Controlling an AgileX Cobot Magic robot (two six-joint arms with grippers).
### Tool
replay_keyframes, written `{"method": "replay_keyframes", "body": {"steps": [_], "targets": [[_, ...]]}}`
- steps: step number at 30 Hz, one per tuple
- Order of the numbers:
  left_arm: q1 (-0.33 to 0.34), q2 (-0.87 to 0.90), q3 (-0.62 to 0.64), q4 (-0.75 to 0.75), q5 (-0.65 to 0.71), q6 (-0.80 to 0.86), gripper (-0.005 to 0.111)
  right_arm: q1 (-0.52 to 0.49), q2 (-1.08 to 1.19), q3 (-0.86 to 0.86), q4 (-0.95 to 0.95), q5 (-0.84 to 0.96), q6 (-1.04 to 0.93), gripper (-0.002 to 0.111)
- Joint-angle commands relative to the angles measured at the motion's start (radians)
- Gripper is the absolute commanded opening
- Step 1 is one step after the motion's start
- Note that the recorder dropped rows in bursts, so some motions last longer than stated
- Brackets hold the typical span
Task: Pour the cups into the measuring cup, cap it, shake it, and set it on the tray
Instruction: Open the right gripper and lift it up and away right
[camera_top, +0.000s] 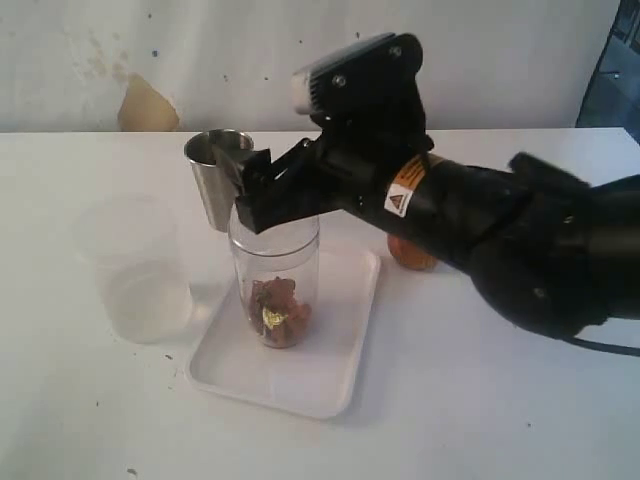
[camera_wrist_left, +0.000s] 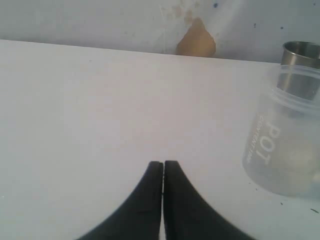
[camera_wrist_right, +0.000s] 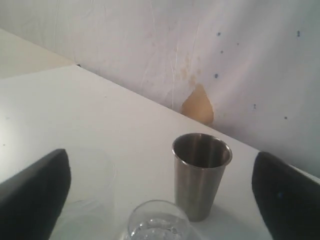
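Far left, left wrist view only: left gripper (camera_wrist_left: 163, 165), fingers pressed flat together, nothing between them, low over the white table (camera_wrist_left: 100, 110).
Next over: frosted cup (camera_top: 135, 270), upright on the table.
Then steel tumbler (camera_top: 213, 178), upright on the table just behind the tray's far left corner, not gripped.
Middle: measuring cup (camera_top: 276, 250) upright on the tray (camera_top: 335, 375), toward its left side, top uncovered, reddish-brown bits (camera_top: 287, 298) and one gold-wrapped piece (camera_top: 272, 318) at the bottom.
Right above its rim: right gripper (camera_top: 250, 190), fingers spread wide, holding nothing; in the right wrist view, tumbler ahead between the two pads.
Further right: wooden cup (camera_top: 412, 255) on the table beside the tray, mostly hidden behind the black arm (camera_top: 520, 240).
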Motion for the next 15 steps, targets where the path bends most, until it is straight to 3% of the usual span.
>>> {"method": "replay_keyframes", "body": {"steps": [1,12,15], "targets": [[-0.003,-0.005,0.005,-0.001,-0.008,0.003,0.001,-0.005,-0.158,-0.004,0.0,0.191,-0.009,0.083],[-0.003,-0.005,0.005,-0.001,-0.008,0.003,0.001,-0.005,-0.529,0.008,-0.01,0.59,-0.009,0.031],[-0.003,-0.005,0.005,-0.001,-0.008,0.003,0.001,-0.005,-0.628,0.026,-0.01,0.643,-0.009,0.022]]}}
